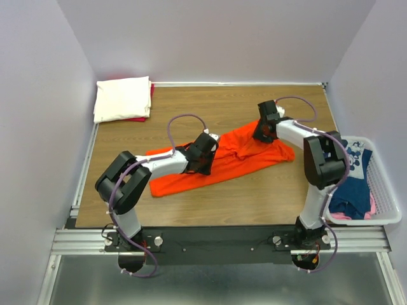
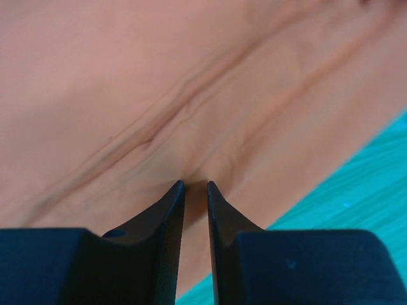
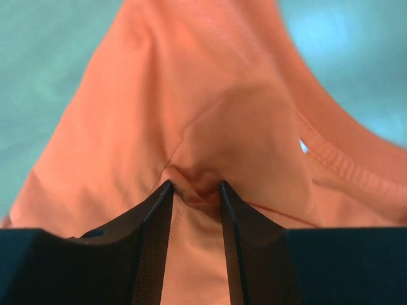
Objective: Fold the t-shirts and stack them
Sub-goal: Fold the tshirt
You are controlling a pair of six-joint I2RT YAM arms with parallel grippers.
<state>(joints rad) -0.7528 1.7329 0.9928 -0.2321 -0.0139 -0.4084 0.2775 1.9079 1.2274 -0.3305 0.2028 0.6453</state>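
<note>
**Orange tee with both tools on it, mid-bench**

Starting at the far-left corner of the bench, about 10 o'clock in the overhead view, a cream-white t-shirt sat folded. A sliver of the red-pink t-shirt peeked out from under it.

Moving right, the left tool was down on the orange t-shirt near the shirt's middle. From its wrist cam the left tool had its jaws narrow, with only a slim gap. The tips were pressed into the cloth and a small pucker was caught between them. Creases ran off toward 8 and 2 o'clock.

The orange tee itself lay loosely spread mid-bench, stretched from roughly 8 o'clock up to 2 o'clock.

At the 2 o'clock end, the right tool was on the shirt too. Its wrist cam showed the right tool part open around a bunched fold of orange cloth, with a stitched hem just off at 3 o'clock.

Off the bench's right edge, around 4 o'clock, a white lattice basket held the navy t-shirt with its white print.
</note>
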